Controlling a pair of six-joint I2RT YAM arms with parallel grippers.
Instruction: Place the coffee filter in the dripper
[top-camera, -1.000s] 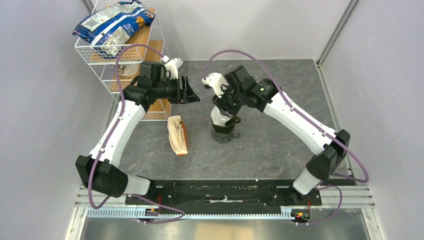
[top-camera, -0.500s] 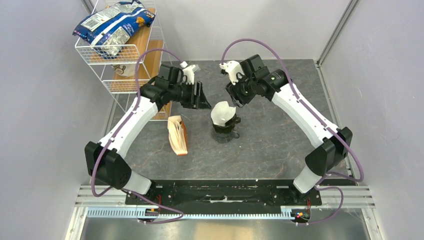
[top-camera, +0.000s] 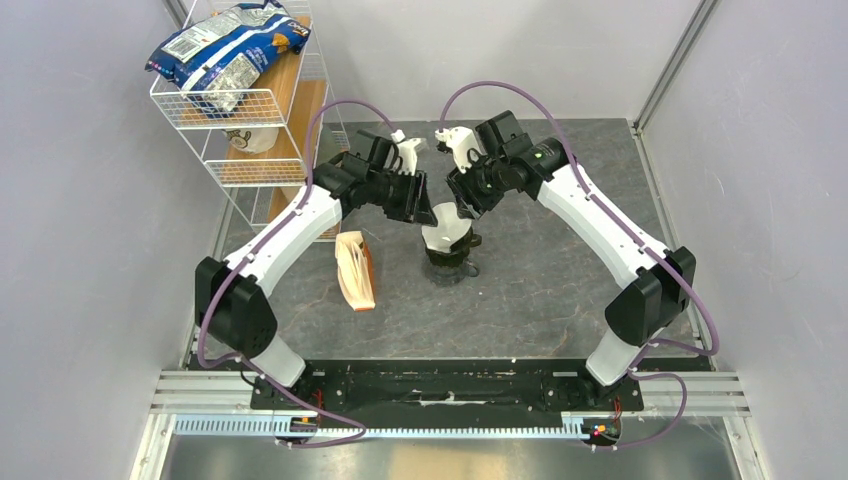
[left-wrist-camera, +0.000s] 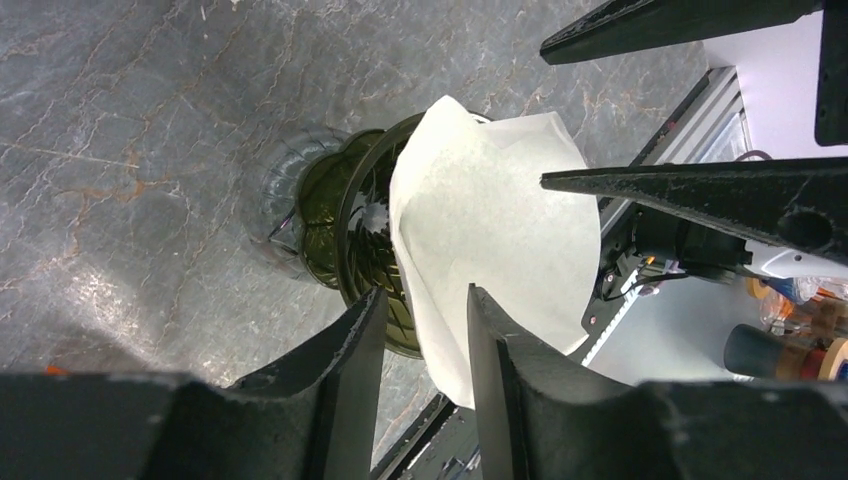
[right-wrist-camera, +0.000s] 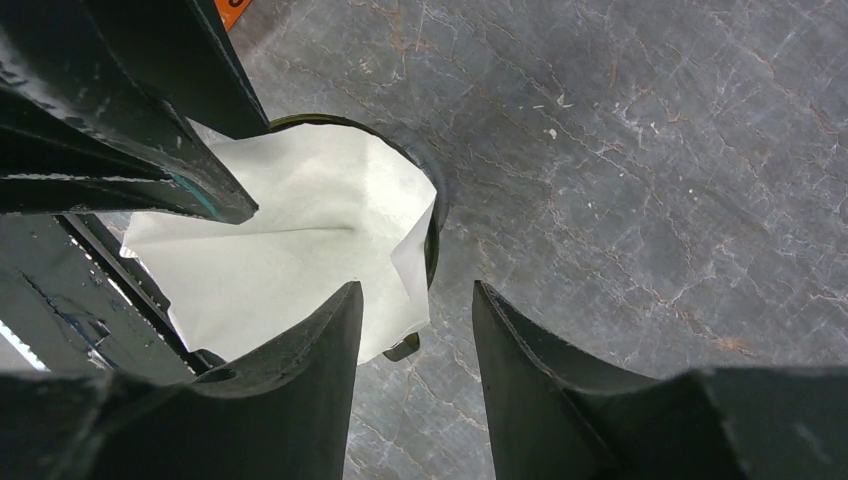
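Top external puts the filter (top-camera: 442, 232) between my two tools, with the left gripper (top-camera: 418, 210) just beside its left flank and the right gripper (top-camera: 465, 203) just beside its rear right edge. Both have their jaws parted with nothing pinched. On the left wrist camera the paper's edge lies close behind the gap, and I can't tell whether it touches. The filter sits point-down in the dripper (left-wrist-camera: 360, 230), its axis roughly along the dripper's but a little askew, upper half proud of the rim. It is thin, matte, creased white paper against ribbed, glossy olive plastic. I judge a gentle downward press would seat it, and the left looks nearer.
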